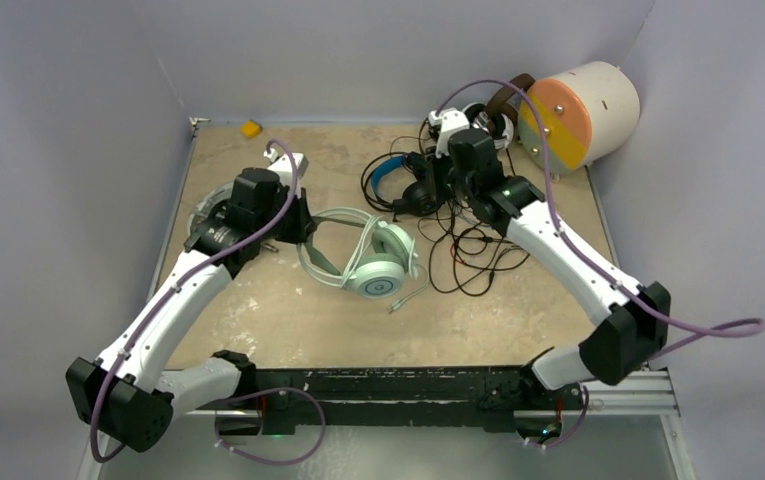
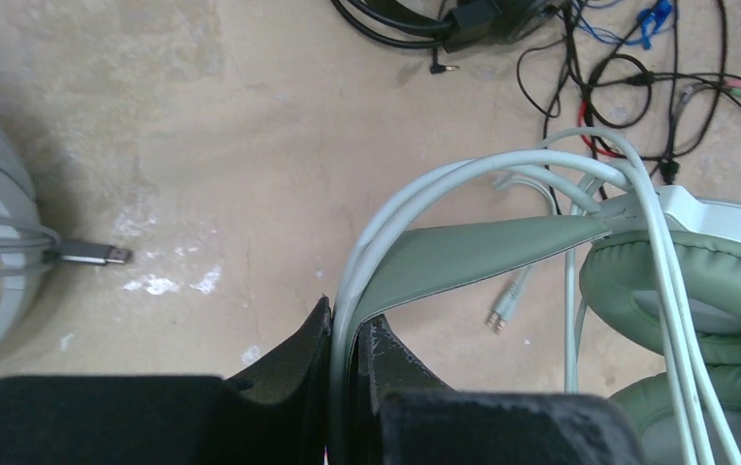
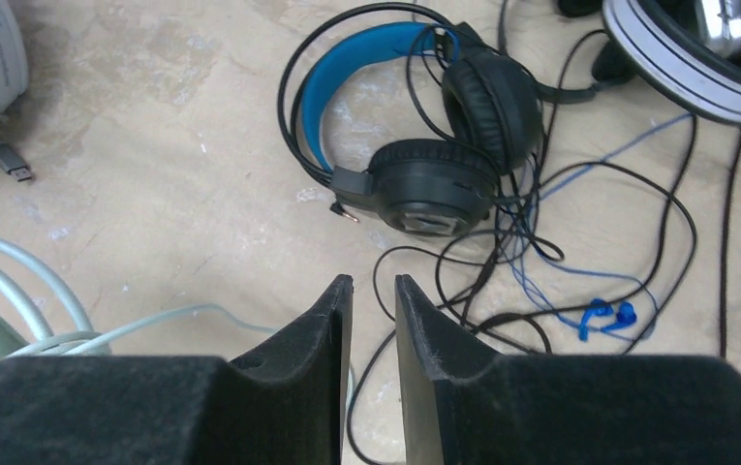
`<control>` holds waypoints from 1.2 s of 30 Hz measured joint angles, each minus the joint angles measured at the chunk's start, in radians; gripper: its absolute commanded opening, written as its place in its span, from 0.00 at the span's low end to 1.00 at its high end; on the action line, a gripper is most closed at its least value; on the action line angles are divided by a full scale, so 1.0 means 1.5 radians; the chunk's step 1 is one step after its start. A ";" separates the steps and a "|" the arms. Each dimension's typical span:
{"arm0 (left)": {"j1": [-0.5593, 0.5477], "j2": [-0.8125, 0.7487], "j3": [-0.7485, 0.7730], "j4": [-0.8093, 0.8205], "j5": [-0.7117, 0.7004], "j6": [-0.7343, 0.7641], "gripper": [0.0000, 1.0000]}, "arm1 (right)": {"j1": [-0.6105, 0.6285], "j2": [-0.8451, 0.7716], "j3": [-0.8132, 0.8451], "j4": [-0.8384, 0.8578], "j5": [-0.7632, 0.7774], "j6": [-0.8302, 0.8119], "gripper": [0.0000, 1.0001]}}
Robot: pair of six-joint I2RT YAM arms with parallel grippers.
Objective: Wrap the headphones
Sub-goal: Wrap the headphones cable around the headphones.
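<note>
On a scuffed tan table (image 1: 258, 330), the left gripper (image 2: 344, 322) pinches the headband of the mint-green headset (image 1: 378, 265) lying just right of it, while the right gripper (image 3: 373, 295) hovers narrowly parted, empty.

White arms (image 1: 173, 300), black joints (image 1: 123, 405), trailing purple cables (image 1: 733, 326).

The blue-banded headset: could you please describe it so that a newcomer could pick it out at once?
Start at the big cream cylinder by the far right corner of the table and move left to the tangle of dark cables. At its far-left edge lies a black headset; it alone has a bright blue headband.
</note>
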 measured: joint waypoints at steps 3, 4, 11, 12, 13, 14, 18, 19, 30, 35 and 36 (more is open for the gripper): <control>0.006 0.003 0.009 -0.016 0.025 -0.025 0.00 | -0.009 -0.049 -0.049 0.022 0.016 0.018 0.27; 0.007 0.003 0.015 -0.021 0.028 -0.032 0.00 | -0.013 -0.063 -0.069 0.032 0.016 0.026 0.27; 0.022 0.003 0.098 -0.056 0.026 -0.085 0.00 | -0.040 -0.113 -0.219 0.091 -0.024 0.094 0.30; 0.023 0.003 0.108 -0.059 0.026 -0.092 0.00 | -0.040 -0.114 -0.240 0.097 -0.035 0.102 0.31; 0.025 0.003 0.115 -0.062 0.026 -0.098 0.00 | -0.040 -0.115 -0.265 0.108 -0.049 0.112 0.32; 0.025 0.003 0.123 -0.066 0.027 -0.105 0.00 | -0.040 -0.115 -0.287 0.116 -0.063 0.119 0.34; 0.026 0.006 0.160 -0.094 0.030 -0.120 0.00 | -0.039 -0.125 -0.358 0.152 -0.115 0.139 0.51; 0.026 0.008 0.174 -0.102 0.032 -0.121 0.00 | -0.039 -0.132 -0.370 0.161 -0.127 0.142 0.55; 0.026 0.048 0.358 -0.167 0.061 -0.129 0.00 | -0.039 -0.159 -0.431 0.364 -0.255 0.151 0.87; 0.026 0.066 0.413 -0.173 0.073 -0.132 0.00 | -0.039 -0.128 -0.431 0.419 -0.250 0.188 0.82; 0.026 0.068 0.417 -0.173 0.075 -0.134 0.00 | -0.039 -0.120 -0.431 0.426 -0.245 0.197 0.81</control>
